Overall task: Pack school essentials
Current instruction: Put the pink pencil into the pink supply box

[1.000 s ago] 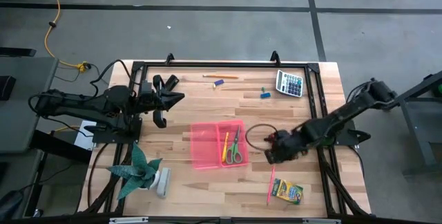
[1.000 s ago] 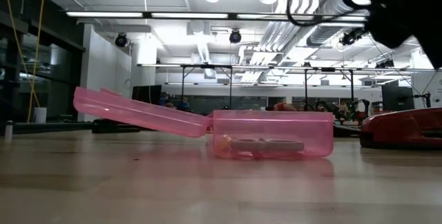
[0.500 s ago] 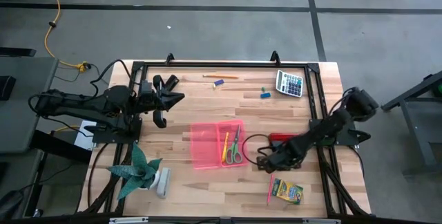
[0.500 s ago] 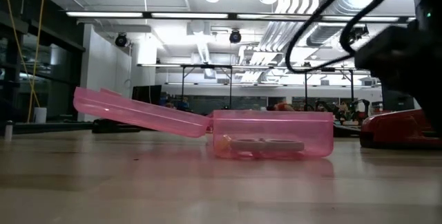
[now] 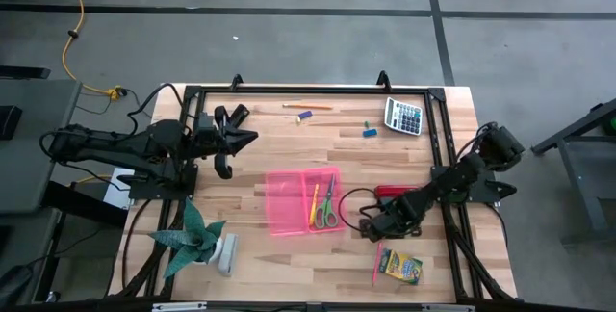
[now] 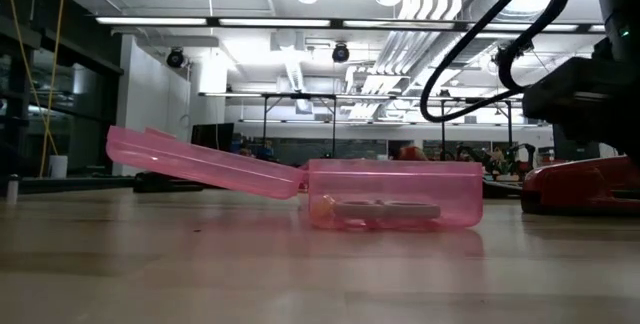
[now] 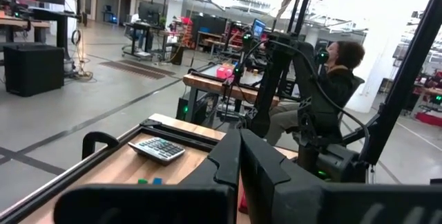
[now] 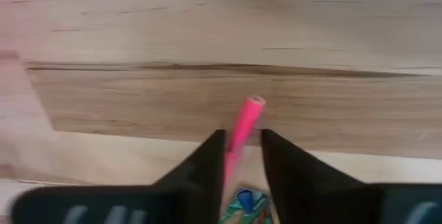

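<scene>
An open pink box [image 5: 289, 202] lies at the table's middle, with the green-handled scissors [image 5: 328, 206] and a yellow pencil [image 5: 314, 206] in its right half. A pink pen [image 5: 376, 262] lies on the wood near the front right, beside the crayon box [image 5: 399, 267]. My right gripper [image 5: 373, 232] is low over the pen's far end. In the right wrist view its fingers [image 8: 242, 135] stand narrowly open on either side of the pen [image 8: 250, 110]. My left gripper [image 5: 248, 139] waits shut, above the table's far left. My right gripper has the pink pen's far end portion [image 8: 238, 137] between its two fingers, which point almost straight down as it rests flat on the table. A thin gap shows at the fingertips, and I cannot tell whether either finger touches it.
A red stapler [image 5: 390, 193] lies just beyond my right gripper. A calculator [image 5: 404, 117], small erasers [image 5: 369, 131] [image 5: 306, 115] and an orange pencil [image 5: 306, 107] lie along the far edge. A potted plant [image 5: 197, 240] stands at the near left. A person sits beyond the table [image 7: 338, 79].
My right gripper has moved from beside the red stapler toward the table's near edge and down, ending over the pink pen's far end. The arm has dropped lower into the low view's right side. The pen and box have not moved.
</scene>
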Motion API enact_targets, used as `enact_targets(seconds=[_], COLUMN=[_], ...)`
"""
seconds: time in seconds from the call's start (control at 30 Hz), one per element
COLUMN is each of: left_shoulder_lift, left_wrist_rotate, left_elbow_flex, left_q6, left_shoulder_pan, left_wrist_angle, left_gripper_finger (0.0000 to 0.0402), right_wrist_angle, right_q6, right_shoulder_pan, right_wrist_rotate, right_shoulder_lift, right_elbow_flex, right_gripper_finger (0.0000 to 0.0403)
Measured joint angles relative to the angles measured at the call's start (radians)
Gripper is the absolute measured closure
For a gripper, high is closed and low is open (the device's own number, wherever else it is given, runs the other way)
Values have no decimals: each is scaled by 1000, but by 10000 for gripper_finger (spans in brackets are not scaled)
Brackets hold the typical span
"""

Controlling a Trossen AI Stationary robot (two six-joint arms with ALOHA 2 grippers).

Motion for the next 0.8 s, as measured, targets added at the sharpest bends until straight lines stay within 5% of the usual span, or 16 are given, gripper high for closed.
enact_targets(seconds=[0.13,0.47,0.8], left_shoulder_lift=[0,0,0], left_wrist_rotate=[-1,-22,-27], left_elbow_flex=[0,0,0], left_q6=[0,-3,-62], left_shoulder_pan=[0,0,0], left_wrist_angle=[0,0,-1], left_gripper_finger=[401,401,401], right_wrist_angle=[-8,10,144], right_q6=[-7,-181,-895], right_shoulder_pan=[1,-41,-220], right_wrist_rotate=[9,158,243], right_shoulder_lift=[0,-127,-417], right_elbow_flex=[-1,-4,-4], right_gripper_finger=[388,399,402])
